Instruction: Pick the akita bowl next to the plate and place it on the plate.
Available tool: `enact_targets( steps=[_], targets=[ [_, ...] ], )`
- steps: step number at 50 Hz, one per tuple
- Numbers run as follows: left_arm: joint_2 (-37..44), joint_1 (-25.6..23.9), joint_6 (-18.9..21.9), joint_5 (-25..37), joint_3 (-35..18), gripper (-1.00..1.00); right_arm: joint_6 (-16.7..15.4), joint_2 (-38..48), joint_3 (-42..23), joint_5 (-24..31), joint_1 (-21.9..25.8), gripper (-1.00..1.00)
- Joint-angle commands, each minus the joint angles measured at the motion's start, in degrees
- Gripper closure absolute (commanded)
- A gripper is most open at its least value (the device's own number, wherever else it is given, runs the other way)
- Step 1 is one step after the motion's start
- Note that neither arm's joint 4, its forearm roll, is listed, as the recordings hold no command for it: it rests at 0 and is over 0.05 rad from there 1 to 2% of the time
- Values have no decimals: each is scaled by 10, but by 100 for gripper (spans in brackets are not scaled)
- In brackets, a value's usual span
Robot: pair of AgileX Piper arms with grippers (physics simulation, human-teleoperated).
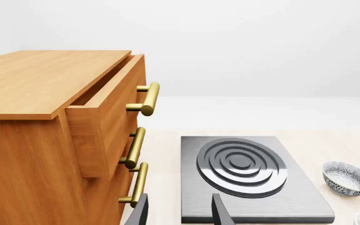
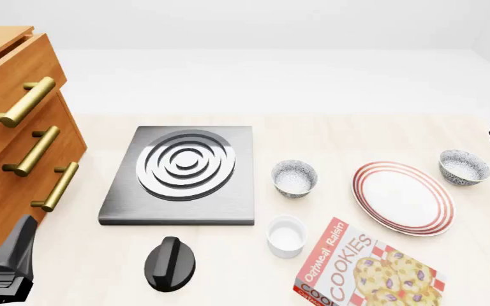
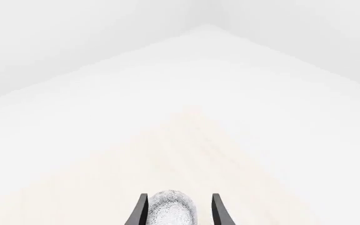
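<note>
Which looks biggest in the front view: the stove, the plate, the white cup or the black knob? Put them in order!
1. Stove, biggest.
2. Plate.
3. Black knob looks bigger than the white cup, and both sit nearer the camera.

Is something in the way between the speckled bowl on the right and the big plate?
Nothing visible. The akita bowl sits on bare table just beside the plate. The right end effector is still short of the bowl.
</note>
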Motion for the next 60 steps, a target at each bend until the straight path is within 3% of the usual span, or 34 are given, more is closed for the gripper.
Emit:
enact_targets(
  steps=[1,30,60],
  targets=[
    [0,0,0,0,0,-100,3,21,-10,-1,-2,-100],
    [0,0,0,0,0,-100,11,87,-37,-4,-7,-100],
    [0,0,0,0,0,-100,38,138,-78,31,-5,-100]
  ],
)
